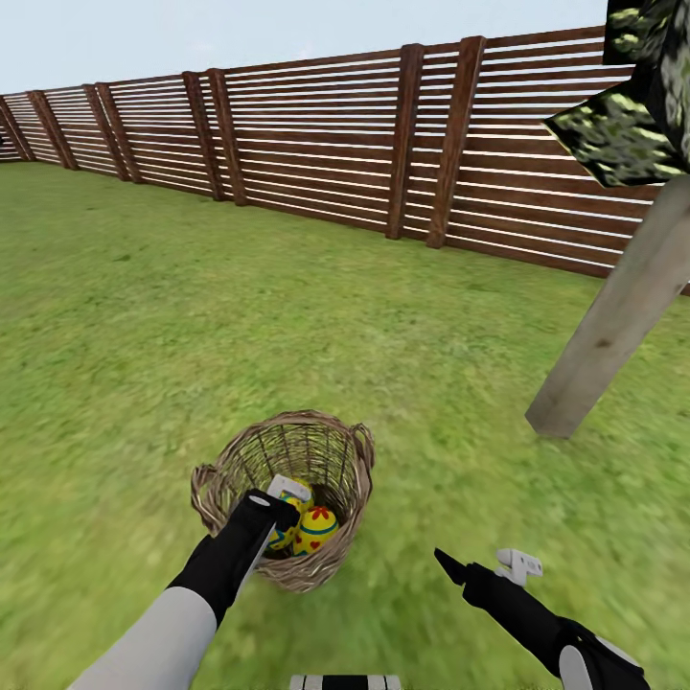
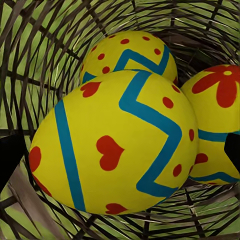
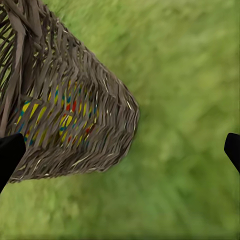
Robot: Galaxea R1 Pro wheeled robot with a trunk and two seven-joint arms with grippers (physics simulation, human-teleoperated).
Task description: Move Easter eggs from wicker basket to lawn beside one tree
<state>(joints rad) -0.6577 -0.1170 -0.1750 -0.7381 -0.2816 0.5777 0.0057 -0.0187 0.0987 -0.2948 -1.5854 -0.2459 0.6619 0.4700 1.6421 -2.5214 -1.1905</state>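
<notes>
Three Easter eggs, judged smooth, rigid and slip-prone, are best pinched across the middle by the spread left end effector inside the wicker basket.

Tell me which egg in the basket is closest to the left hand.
The front egg with red hearts; the dotted egg and flowered egg lie behind it.

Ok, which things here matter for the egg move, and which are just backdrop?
Job:
three Easter eggs
wicker basket
lawn
tree
left gripper, down in the basket
right gripper, open over grass

Backdrop:
slatted wooden fence
sky
</notes>
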